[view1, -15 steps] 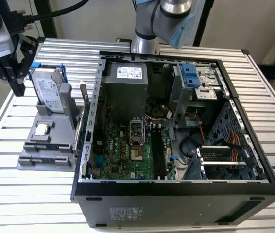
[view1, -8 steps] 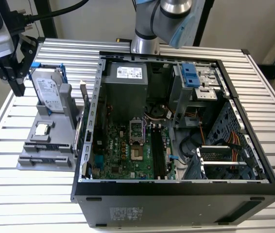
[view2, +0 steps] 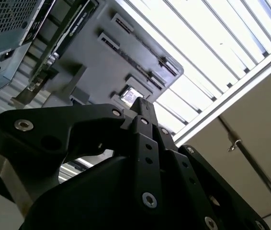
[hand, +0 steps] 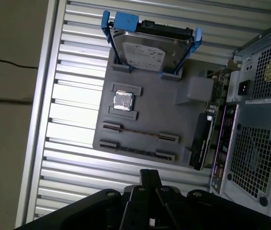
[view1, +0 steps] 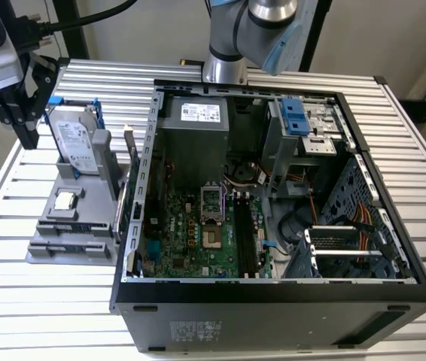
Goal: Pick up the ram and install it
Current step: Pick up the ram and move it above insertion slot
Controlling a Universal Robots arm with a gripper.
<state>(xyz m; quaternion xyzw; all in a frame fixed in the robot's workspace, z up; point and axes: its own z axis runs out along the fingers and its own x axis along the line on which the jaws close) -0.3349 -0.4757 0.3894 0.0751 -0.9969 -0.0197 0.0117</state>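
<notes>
Hanging over the slatted metal worktop is the arm's black gripper. It sits beside the end of a grey parts holder where a hard drive stands in a blue bracket. The jaws are closed together with nothing between them (in the first wrist view the fingertips meet in one narrow point).

The ram is at the holder's opposite edge, standing on its thin edge in the outermost of two slots. Its long axis runs parallel to that edge. From the jaws it lies across the holder, beyond a small square processor chip, and well apart from the fingertips.

An open computer case sits along the holder's long side, with its green motherboard exposed. The ram has not yet been lifted out.
</notes>
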